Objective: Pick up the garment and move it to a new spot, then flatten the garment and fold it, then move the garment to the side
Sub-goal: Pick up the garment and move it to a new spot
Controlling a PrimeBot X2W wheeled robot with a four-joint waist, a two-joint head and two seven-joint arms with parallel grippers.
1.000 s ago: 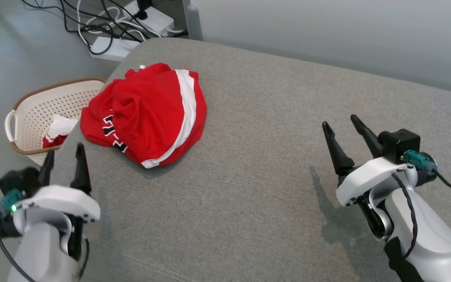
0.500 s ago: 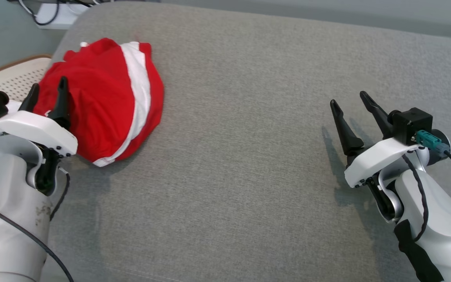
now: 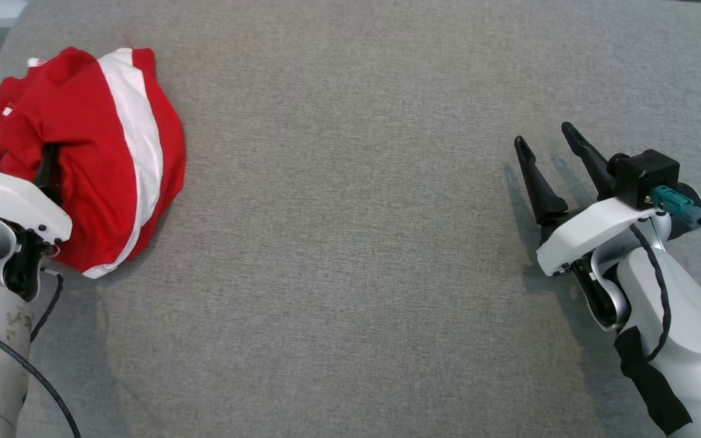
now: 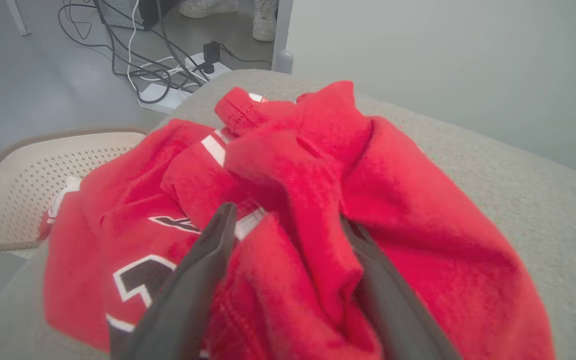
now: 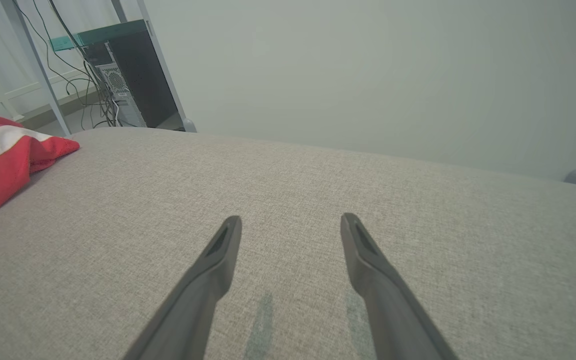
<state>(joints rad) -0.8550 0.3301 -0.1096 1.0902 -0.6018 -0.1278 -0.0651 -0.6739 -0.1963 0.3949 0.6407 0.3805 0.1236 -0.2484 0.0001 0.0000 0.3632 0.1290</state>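
Observation:
The garment (image 3: 101,146) is a red jersey with a white stripe and black lettering, lying crumpled at the far left of the grey cushion (image 3: 350,255). In the left wrist view my left gripper (image 4: 288,222) is pushed into the garment (image 4: 418,210) with its jaws wide apart. A raised fold of red cloth sits between the two fingers (image 4: 213,250), and the right fingertip is partly buried. My right gripper (image 3: 542,135) hovers open over bare cushion far to the right, holding nothing. The right wrist view shows its fingers (image 5: 218,260) spread above the fabric, with the garment's edge (image 5: 3,160) at far left.
A cream perforated basket (image 4: 13,175) holding some red and white cloth stands on the floor beyond the cushion's left end. Cables and a power strip (image 4: 168,92) lie on the floor behind it, beside a person's shoes (image 4: 263,17). A computer tower (image 5: 128,85) stands by the wall.
The head camera has dipped and swung, shifting the whole picture. My left gripper has advanced from short of the garment into its folds, still open. The right gripper has also moved and is lower.

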